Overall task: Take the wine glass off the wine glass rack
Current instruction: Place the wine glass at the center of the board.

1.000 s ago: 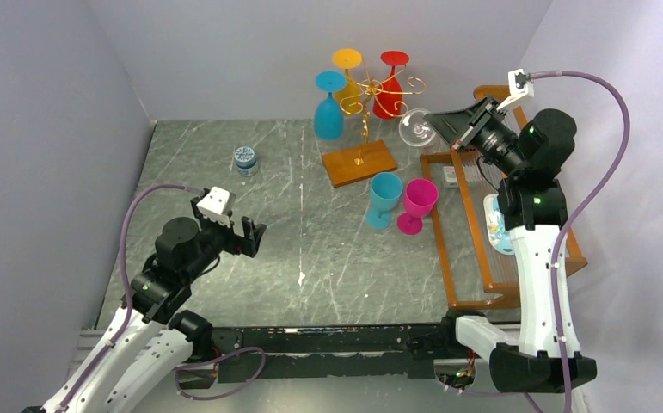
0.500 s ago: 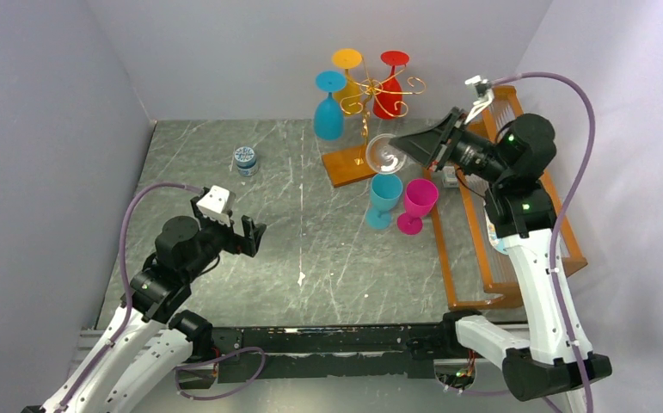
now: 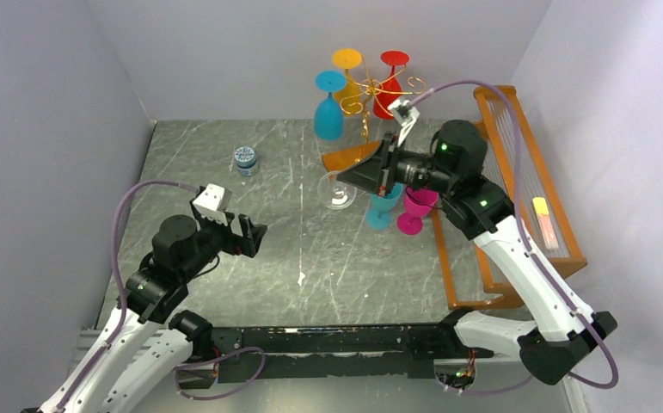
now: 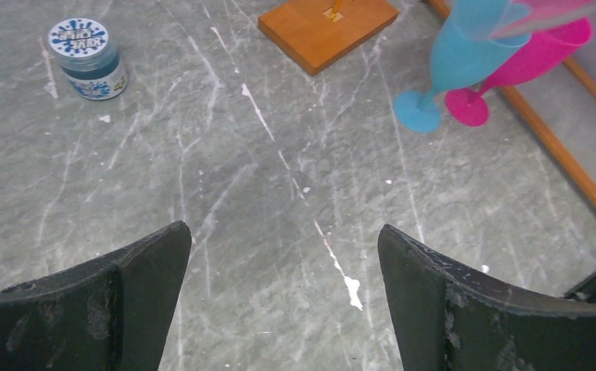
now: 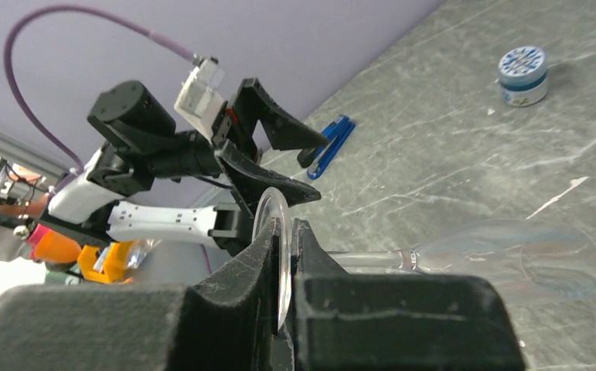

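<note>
Since the clear wine glass [image 5: 511, 255] is pinched in my right gripper [image 5: 287, 232] and touches no wire, progress: the lift-off looks done; I judge that only setting it down and letting go remain.
Right side: my fingers are nearly closed, clamped on the glass's flat foot; stem and bowl stick out sideways past my fingertips, above the table [image 4: 202, 154].
Left side: my left gripper [image 4: 280, 236] is spread wide, holds nothing, and hovers over the stone top.
Rack: the wine glass rack [image 3: 345, 160] stands just beside my right gripper, on its far side; my wrist covers part of its wooden base.
Hung on the rack: three, a blue glass [image 3: 328, 107], a yellow glass [image 3: 347, 64] and a red glass [image 3: 392, 86], all bowl-down.
Standing on the table: two, a cyan glass [image 4: 464, 54] and a magenta glass [image 4: 526, 58], touching each other, right below my right wrist.
Glasses in all: six, counting the clear one.
Jar: one small blue-lidded jar [image 4: 87, 58], ahead and left of my left gripper.
Frame: one orange wooden frame [image 3: 465, 284], outboard of my right arm.
Racks: one.
</note>
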### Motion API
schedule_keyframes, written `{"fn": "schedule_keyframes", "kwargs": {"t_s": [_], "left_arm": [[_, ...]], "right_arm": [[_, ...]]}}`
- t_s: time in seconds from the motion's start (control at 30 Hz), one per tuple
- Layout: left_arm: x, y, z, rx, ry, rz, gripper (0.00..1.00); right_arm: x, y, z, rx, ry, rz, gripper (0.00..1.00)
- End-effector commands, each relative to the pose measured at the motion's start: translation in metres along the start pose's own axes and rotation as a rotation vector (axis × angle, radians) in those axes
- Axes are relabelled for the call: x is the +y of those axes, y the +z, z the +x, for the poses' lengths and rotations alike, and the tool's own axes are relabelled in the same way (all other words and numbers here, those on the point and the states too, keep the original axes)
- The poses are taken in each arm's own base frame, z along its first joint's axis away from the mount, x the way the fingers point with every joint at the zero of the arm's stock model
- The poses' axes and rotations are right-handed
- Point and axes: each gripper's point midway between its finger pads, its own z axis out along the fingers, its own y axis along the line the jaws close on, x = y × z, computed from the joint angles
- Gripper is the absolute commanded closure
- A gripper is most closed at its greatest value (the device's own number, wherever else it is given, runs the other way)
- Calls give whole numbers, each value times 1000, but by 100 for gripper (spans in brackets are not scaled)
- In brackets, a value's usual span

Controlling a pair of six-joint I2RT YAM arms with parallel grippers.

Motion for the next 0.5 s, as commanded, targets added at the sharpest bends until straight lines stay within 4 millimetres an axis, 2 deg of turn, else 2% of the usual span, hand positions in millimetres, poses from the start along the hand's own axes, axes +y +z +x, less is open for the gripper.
{"fn": "schedule_keyframes", "kwargs": {"t_s": [0.0,0.17,0.33,0.47], "left_arm": [[-20,-12,-14,-6,-92,79,5],[-47,-25,-31,-48,-157,218,5],[-74,-39,-47,-54,-183,360,5],[-99,-46,-57,-57,-209,508,5]], "right_arm": [[0,21,16,25,-34,7,100],[-1,37,32,53,-49,13,100],[-6,46,47,50,-23,-6,100],[-2,53,57,51,-4,-45,100]]}}
